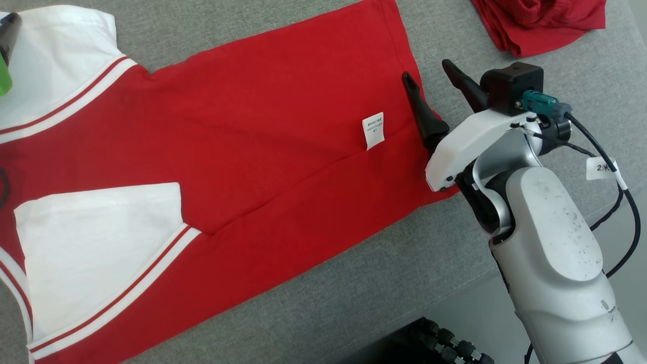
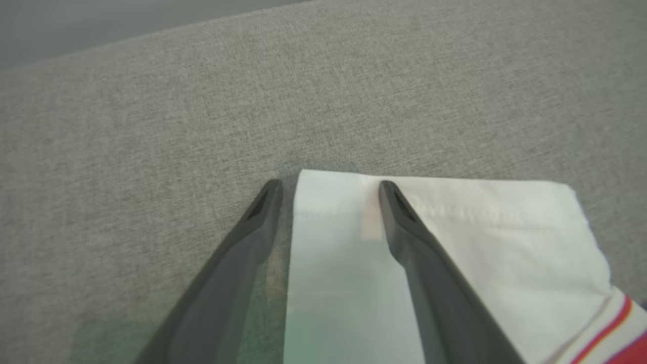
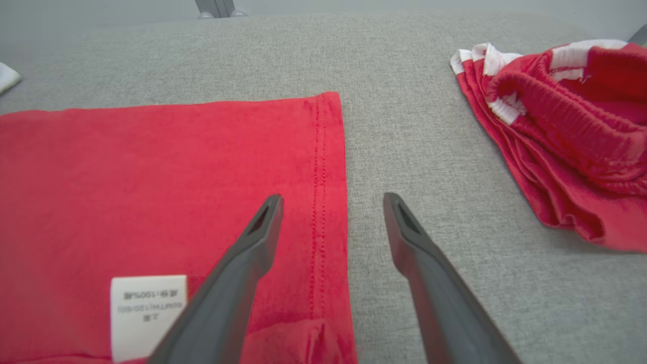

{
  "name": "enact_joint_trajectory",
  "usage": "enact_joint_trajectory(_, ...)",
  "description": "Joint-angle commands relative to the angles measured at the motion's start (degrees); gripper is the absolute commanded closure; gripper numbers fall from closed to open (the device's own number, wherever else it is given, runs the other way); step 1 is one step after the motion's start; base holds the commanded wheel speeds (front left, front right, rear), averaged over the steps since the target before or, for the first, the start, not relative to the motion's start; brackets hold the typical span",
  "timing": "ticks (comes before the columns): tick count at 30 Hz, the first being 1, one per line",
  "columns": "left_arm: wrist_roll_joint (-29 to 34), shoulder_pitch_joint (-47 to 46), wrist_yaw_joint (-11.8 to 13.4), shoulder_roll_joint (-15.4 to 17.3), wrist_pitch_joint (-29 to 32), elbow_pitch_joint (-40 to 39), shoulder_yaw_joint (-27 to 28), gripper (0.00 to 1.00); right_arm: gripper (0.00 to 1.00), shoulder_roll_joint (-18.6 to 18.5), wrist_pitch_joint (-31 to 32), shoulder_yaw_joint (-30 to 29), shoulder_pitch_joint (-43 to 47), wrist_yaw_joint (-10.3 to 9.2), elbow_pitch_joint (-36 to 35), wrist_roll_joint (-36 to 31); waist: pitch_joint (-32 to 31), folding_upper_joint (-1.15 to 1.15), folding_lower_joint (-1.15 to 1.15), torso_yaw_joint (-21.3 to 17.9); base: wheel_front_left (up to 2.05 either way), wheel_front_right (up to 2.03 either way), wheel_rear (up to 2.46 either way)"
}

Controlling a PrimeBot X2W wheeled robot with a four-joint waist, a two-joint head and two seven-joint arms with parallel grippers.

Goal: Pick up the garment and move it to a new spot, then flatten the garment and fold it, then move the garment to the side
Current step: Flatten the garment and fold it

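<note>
1. A grey fabric surface (image 1: pixel 354 283) is running under everything in the head view.
2. The garment (image 1: pixel 242 126), a red shirt with white sleeves, is lying spread flat across the left and middle of this surface. Its hem is pointing towards the right arm, and a long crease is running along its lower half.
3. The right arm's pale forearm (image 1: pixel 551 242) is reaching in from the lower right corner.
4. A crumpled red and white bundle of clothing (image 1: pixel 541 20) is sitting at the top right, well apart from the shirt.
5. One white sleeve (image 1: pixel 101 247) with red stripes is lying on top of the red body at the lower left. The other sleeve (image 1: pixel 55 55) is stretching out at the upper left.
6. The right gripper (image 1: pixel 427 70) is hanging over the hem with its jaws spread. In the right wrist view one finger is sitting above the red cloth and the other above the bare grey fabric.
7. The left gripper (image 2: pixel 329 183) is also keeping its jaws spread and is pinching nothing. One finger is sitting over the white sleeve end and the other just beside its edge; contact cannot be told.
8. A white care label (image 1: pixel 373 130) is lying on the red cloth near the hem.
9. A small white tag (image 1: pixel 601 168) is hanging on the arm's black cable.
</note>
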Motion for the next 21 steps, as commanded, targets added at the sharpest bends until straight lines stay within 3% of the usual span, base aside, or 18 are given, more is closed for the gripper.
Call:
enact_joint_trajectory(1,0.24,1.6,0.38,0.76,0.81,0.56,-0.42,0.31,0.0,0.01,-0.15,0.18,-0.76,-0.08,-0.02,0.26,-0.05,0.0,-0.01,0.1,0.0,0.0,0.0)
enact_joint_trajectory(2,-0.04,1.56,0.4,0.73,0.84,0.42,-0.34,0.71,0.0,0.02,-0.28,0.12,-1.06,-0.08,-0.2,0.31,-0.13,0.0,-0.01,0.22,0.0,0.0,0.0)
enact_joint_trajectory(4,-0.33,1.23,0.14,0.41,0.25,-0.08,-0.23,1.0,0.0,-0.18,0.0,-0.16,-1.46,-0.08,-0.32,0.14,-0.49,0.0,-0.01,0.63,0.0,0.0,0.0)
enact_joint_trajectory(13,-0.35,-1.73,-1.56,-2.9,-3.16,-1.93,-1.44,1.0,0.0,-5.99,7.09,0.23,-7.72,-0.09,0.98,0.6,-3.19,0.0,-0.01,5.1,0.0,0.0,0.0)
enact_joint_trajectory(18,-1.45,-3.41,-3.17,-6.01,-5.15,-3.42,-2.13,1.0,0.0,-10.55,14.3,1.92,-14.22,-0.1,5.9,2.49,-3.44,0.0,-0.01,9.27,0.0,0.0,0.0)
enact_joint_trajectory(21,-1.82,-3.81,-3.75,-7.31,-6.13,-4.44,-2.41,1.0,0.0,-11.36,16.67,2.94,-16.8,-0.08,9.51,3.59,-2.86,0.0,-0.01,11.18,0.0,0.0,0.0)
